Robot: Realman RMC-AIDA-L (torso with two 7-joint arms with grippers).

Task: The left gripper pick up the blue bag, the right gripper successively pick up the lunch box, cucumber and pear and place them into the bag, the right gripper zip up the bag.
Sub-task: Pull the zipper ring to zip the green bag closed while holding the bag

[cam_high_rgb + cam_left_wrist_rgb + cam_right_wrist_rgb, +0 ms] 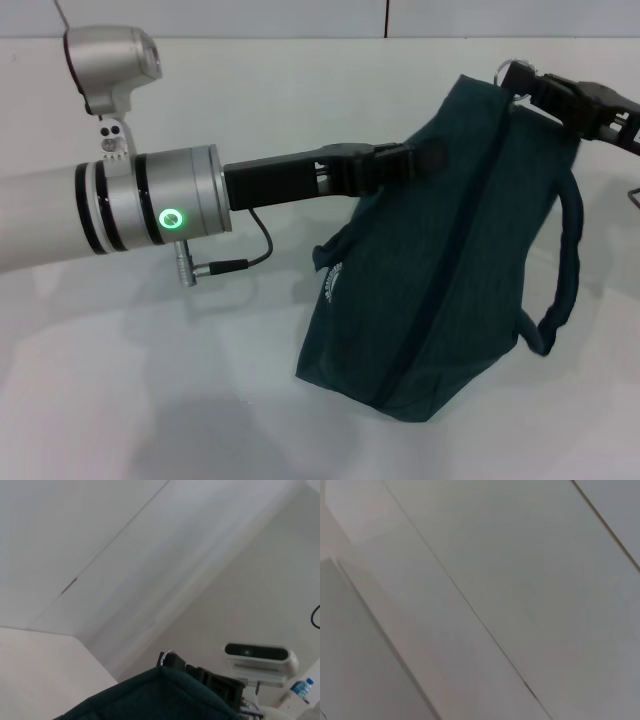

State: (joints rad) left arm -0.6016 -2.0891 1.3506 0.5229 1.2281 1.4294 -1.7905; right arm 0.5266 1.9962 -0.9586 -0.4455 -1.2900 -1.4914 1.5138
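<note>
Blue bag (440, 250) of soft teal fabric hangs over the white worktop (150, 400), its zipper line running up toward the far right corner. From the left, the left hand (425, 158) pinches its upper edge. At that top corner, the right hand (545, 88) meets the ring pull; its grip is shut on it.

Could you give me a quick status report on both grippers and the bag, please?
Left gripper gripping bag side. Right gripper at zipper pull, top corner. Bag zipped. Nothing in the way.
</note>
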